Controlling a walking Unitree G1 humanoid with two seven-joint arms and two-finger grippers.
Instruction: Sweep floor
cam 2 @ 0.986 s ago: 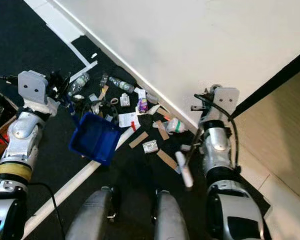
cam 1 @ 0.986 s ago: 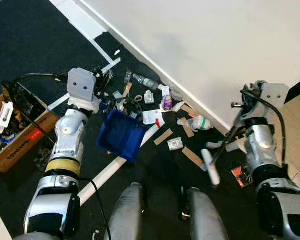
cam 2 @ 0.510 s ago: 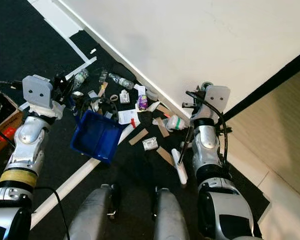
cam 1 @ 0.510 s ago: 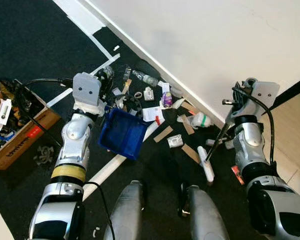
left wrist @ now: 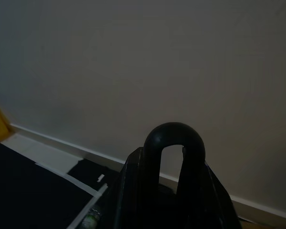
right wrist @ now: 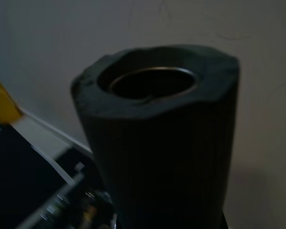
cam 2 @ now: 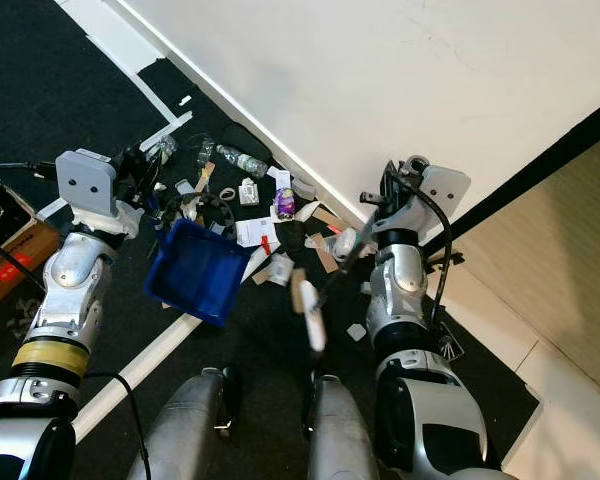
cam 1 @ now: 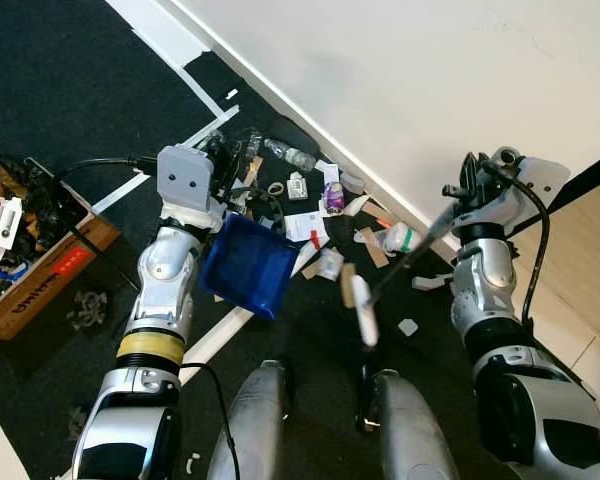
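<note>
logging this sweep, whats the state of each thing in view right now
blue dustpan: held by the left pincer, tilted, mouth toward the litter
broom: handle in the right pincer, head over the black floor, blurred
litter pile: scattered on the floor along the wall base
clear bottle: lying on its side
cardboard box: open, holding loose items
white floor strip: lying flat on the floor

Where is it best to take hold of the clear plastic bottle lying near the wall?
Grip the clear plastic bottle across its middle, coming from above. It lies flat on the dark floor, so its round sides are open, though the wall is close behind.
</note>
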